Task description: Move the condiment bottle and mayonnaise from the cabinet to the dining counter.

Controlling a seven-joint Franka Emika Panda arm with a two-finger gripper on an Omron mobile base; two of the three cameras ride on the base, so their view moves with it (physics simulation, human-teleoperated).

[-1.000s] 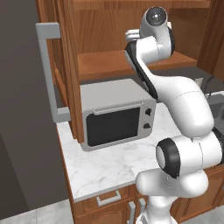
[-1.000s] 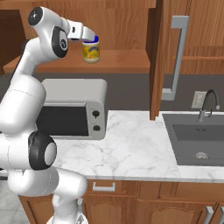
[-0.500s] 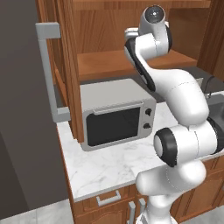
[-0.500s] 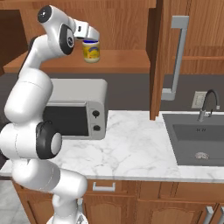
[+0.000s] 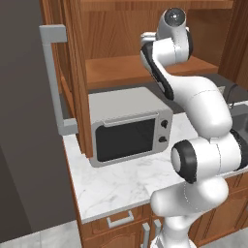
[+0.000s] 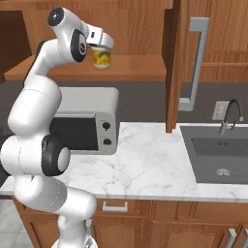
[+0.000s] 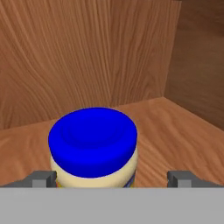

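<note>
The mayonnaise is parked on the wooden shelf of the open cabinet, standing upright, pale yellow body with a yellow label. In the hand view the jar is seen from above and a bit behind, its blue lid left of centre, with the cabinet's back wall and a side wall meeting in the corner behind it.

The gripper is held right up at the jar, its jaws spread wide. One fingertip is seen off to each side of the jar, and a clear gap is left only on the right side, so nothing is clamped. From the right base view the hand is seen reaching in over the top of the jar from the arm's side.

Below the shelf a grey microwave is sat on the marble worktop, and a sink with a curved tap is set into the worktop further along. The cabinet door is swung open, long grey handle facing out.
</note>
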